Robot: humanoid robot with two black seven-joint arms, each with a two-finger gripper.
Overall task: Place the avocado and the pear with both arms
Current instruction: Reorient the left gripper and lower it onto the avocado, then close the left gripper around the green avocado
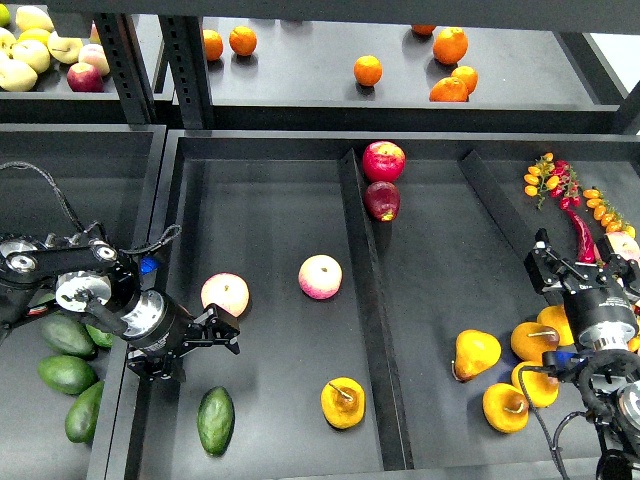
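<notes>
The dark green avocado (216,420) lies on the floor of the left compartment of the big black tray (270,210), near its front. My left gripper (203,348) is open and empty, just above and to the left of the avocado, not touching it. A golden pear (343,403) with a brown stem lies right of the avocado, by the divider (365,300). My right gripper (582,264) is open and empty above several more pears (476,353) in the right compartment.
Two pink-yellow round fruits (225,294) (320,276) lie in the left compartment. Two red apples (383,160) sit by the divider's far end. Loose avocados (66,374) fill the left bin. Cherry tomatoes and chillies (560,185) lie far right. Oranges (368,70) sit on the upper shelf.
</notes>
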